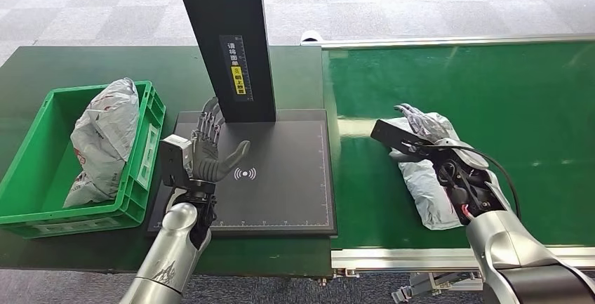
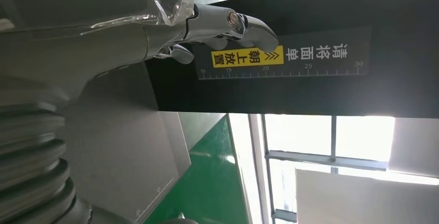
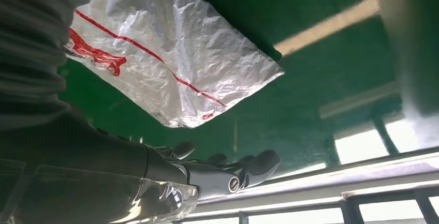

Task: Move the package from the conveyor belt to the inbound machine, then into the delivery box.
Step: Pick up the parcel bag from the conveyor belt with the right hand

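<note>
Our right robot hand moves, fingers spread, above the package; our left robot hand hovers spread, holding nothing.

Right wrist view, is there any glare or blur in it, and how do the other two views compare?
Right wrist view: windows blown out white, the package sharp, the right hand soft. Left wrist view: same window glare, the near left hand blurred. Head view: even light, a sheen on the conveyor belt.

- Grey carpet tiles behind, in lighter and darker squares.
- Dark green table top, carrying everything on the left side.
- Bright windows with dark frames, seen from the left wrist.
</note>
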